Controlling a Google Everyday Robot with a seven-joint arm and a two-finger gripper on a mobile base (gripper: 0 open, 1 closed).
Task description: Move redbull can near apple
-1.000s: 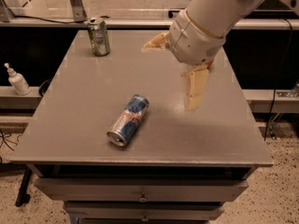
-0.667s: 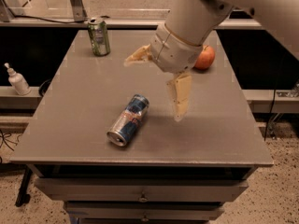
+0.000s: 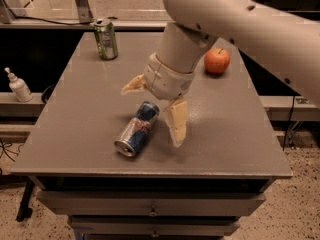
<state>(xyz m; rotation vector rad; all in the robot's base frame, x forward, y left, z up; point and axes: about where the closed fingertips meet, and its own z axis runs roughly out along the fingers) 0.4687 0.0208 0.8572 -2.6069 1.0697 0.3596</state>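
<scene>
The redbull can [image 3: 137, 128] lies on its side on the grey table [image 3: 90, 99], silver top toward the front left. The apple [image 3: 217, 60] sits at the table's far right. My gripper [image 3: 154, 113] hangs just above the can's far end, open. One cream finger [image 3: 176, 121] points down to the right of the can, the other [image 3: 134, 85] sticks out to the left behind it. The fingers do not hold the can.
A wider green can [image 3: 105, 39] stands upright at the table's far left. A white pump bottle [image 3: 19, 85] stands on a lower shelf to the left. My arm [image 3: 240, 19] crosses over the table's right back. Drawers sit under the table's front edge.
My gripper has moved left and forward, from the middle right of the table to just above the redbull can. The apple is now uncovered. The can has not moved.
</scene>
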